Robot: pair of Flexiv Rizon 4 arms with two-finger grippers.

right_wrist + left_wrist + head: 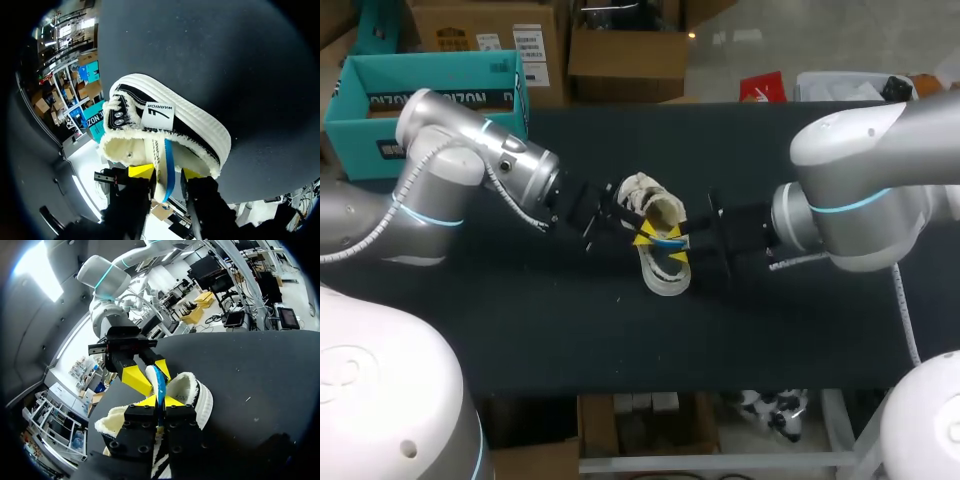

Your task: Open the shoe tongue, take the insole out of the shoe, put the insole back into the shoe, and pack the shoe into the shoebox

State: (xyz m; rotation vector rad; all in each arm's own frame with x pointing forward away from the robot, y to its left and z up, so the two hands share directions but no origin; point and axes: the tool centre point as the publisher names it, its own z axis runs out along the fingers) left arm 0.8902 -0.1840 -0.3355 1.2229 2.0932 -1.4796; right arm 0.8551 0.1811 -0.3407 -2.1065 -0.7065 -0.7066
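A cream shoe (660,278) with a white sole stands upright mid-table. Its insole (666,238), white with a blue edge, sticks out of the opening. My left gripper (642,237) comes in from the left. In the left wrist view this gripper (161,401) is shut on the insole (159,382) above the shoe (194,392). My right gripper (678,250) faces it from the right. That gripper (167,175) is open, its fingers straddling the insole (168,172) where it leaves the shoe (170,107). The teal shoebox (430,95) stands open at the back left.
The black tabletop (520,320) stretches wide on both sides of the shoe, and its front edge runs below my arms. A thin white cable (905,300) hangs along my right arm.
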